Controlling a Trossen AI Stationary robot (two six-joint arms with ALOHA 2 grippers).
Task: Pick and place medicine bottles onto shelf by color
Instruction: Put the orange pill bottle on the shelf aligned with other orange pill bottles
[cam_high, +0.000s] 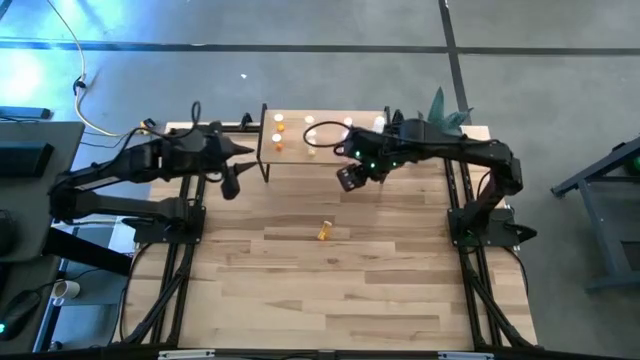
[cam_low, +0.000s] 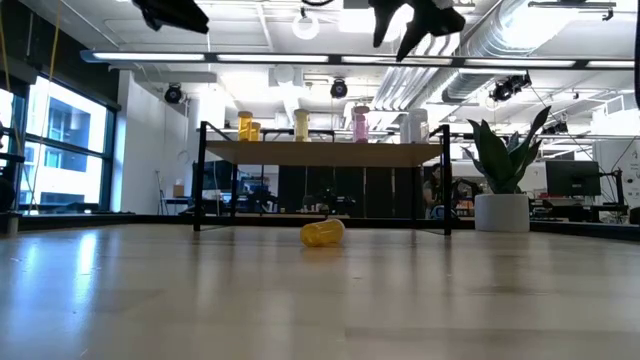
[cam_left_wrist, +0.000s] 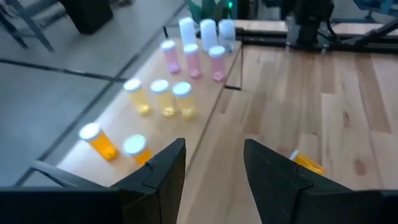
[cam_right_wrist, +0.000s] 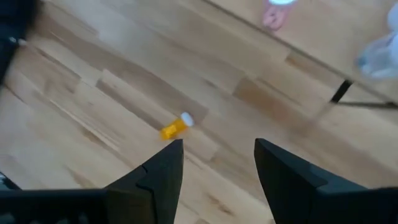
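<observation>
One orange bottle (cam_high: 323, 231) with a white cap lies on its side on the tabletop, near the middle; it also shows in the low view (cam_low: 322, 232) and the right wrist view (cam_right_wrist: 175, 127). The shelf (cam_high: 325, 140) stands at the table's far edge and carries orange (cam_left_wrist: 99, 140), yellow (cam_left_wrist: 160, 96), pink (cam_left_wrist: 191, 60) and clear (cam_left_wrist: 208, 31) bottles, all upright. My right gripper (cam_high: 350, 178) is open and empty, high above the table in front of the shelf's right part. My left gripper (cam_high: 231, 182) is open and empty, high by the shelf's left end.
A potted plant (cam_low: 503, 190) in a white pot stands at the table's far right corner, beside the shelf. The shelf's black legs (cam_low: 201, 175) rise at its corners. Bare tabletop (cam_high: 330, 290) spreads toward the near edge.
</observation>
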